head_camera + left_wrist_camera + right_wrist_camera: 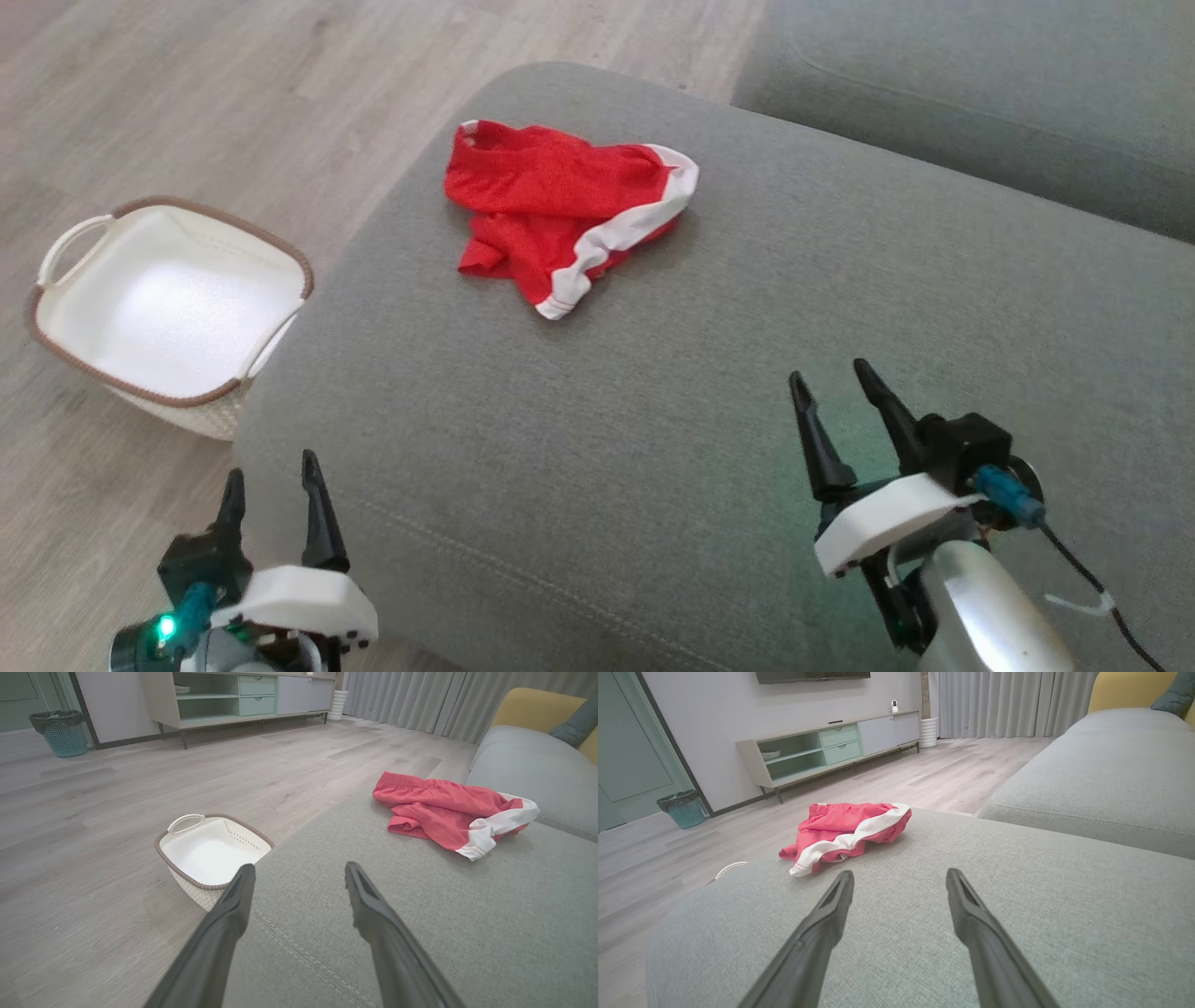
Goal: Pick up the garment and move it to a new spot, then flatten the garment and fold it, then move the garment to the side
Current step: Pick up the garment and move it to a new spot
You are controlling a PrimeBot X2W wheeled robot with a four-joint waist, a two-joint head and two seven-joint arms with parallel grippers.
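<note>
The garment (560, 210) is a pair of red shorts with white trim, lying crumpled near the far edge of a grey sofa cushion (653, 448). It also lies ahead and to the right in the left wrist view, garment (448, 812), and ahead to the left in the right wrist view, garment (845, 830). My left gripper (271, 485) hangs open at the cushion's near left corner, far from the cloth. Over the near right part of the cushion, my right gripper (831, 383) is open too, with nothing between its fingers.
A white basket (103, 355) with a brown rim stands on the wooden floor left of the cushion. A second grey cushion (980, 103) lies at the back right. A low cabinet (831, 746) and a teal bin (682, 807) stand across the room.
</note>
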